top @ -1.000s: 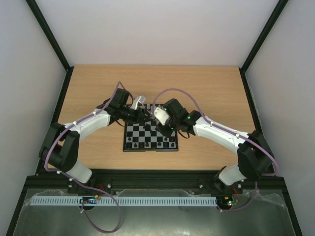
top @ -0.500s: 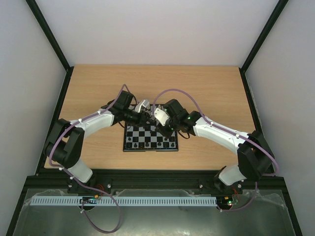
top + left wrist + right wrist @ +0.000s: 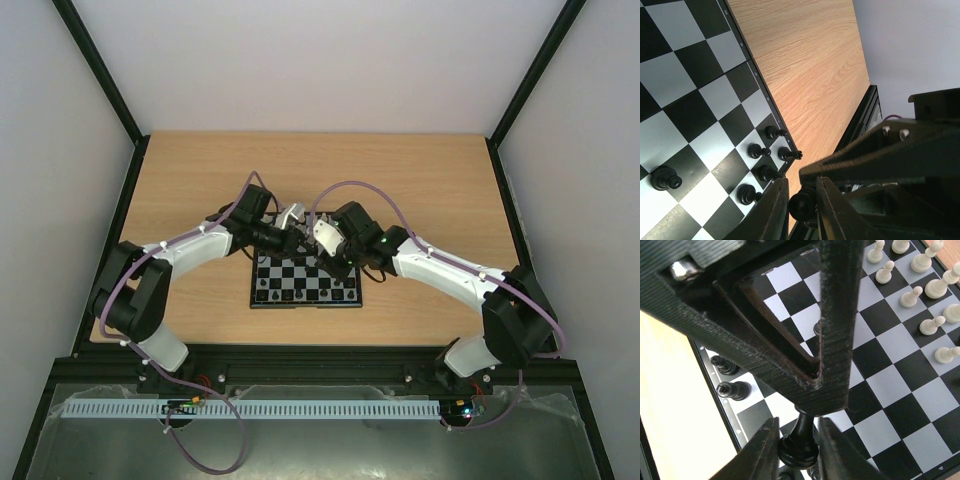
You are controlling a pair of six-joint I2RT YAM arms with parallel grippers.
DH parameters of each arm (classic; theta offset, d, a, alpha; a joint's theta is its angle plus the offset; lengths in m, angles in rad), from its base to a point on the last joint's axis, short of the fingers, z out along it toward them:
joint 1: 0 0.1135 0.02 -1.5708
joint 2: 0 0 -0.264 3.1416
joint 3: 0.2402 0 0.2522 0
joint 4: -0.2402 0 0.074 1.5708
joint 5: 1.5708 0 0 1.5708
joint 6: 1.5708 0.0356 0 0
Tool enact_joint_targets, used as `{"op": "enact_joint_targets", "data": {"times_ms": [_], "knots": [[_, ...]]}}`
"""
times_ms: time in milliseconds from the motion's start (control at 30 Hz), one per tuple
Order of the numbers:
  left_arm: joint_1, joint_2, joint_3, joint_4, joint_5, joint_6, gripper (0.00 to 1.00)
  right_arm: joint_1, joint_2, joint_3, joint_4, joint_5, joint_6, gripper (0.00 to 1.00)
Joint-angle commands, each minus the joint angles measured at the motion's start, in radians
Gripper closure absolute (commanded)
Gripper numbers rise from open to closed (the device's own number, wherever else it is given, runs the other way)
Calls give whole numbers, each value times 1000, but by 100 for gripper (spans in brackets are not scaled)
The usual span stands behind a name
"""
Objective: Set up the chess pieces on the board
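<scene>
Both grippers meet over the middle of the board (image 3: 300, 272). One black chess piece (image 3: 802, 204) lies sideways between the fingers of my left gripper (image 3: 801, 206), which is shut on it. In the right wrist view the same piece (image 3: 799, 442) has its round base pinched in my right gripper (image 3: 797, 447), and its top is hidden behind the left gripper's finger (image 3: 835, 315). From above, the left gripper (image 3: 298, 230) and right gripper (image 3: 310, 240) nearly touch. Several black pieces (image 3: 767, 172) stand at the board's corner. White pieces (image 3: 912, 296) line the opposite side.
The board (image 3: 690, 75) lies on a wooden table (image 3: 805, 65) with a black frame rail (image 3: 135, 190) along its sides. A lone black piece (image 3: 665, 178) stands a few squares in. Purple cables (image 3: 360, 185) arch over both arms.
The left arm has swung right to meet the right gripper, and its jaws have closed onto the black piece. The right arm has stayed in place.
</scene>
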Motion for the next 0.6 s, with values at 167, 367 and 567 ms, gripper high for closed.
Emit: {"op": "enact_joint_targets", "data": {"times_ms": [167, 367, 567], "knots": [[-8, -54, 42, -120, -142, 53, 86, -39, -63, 4, -37, -69, 9, 52], [-58, -129, 72, -248, -392, 152, 87, -220, -135, 27, -76, -266, 79, 48], [-158, -202, 94, -330, -619, 199, 88, -366, -127, -7, -35, -317, 187, 47]]}}
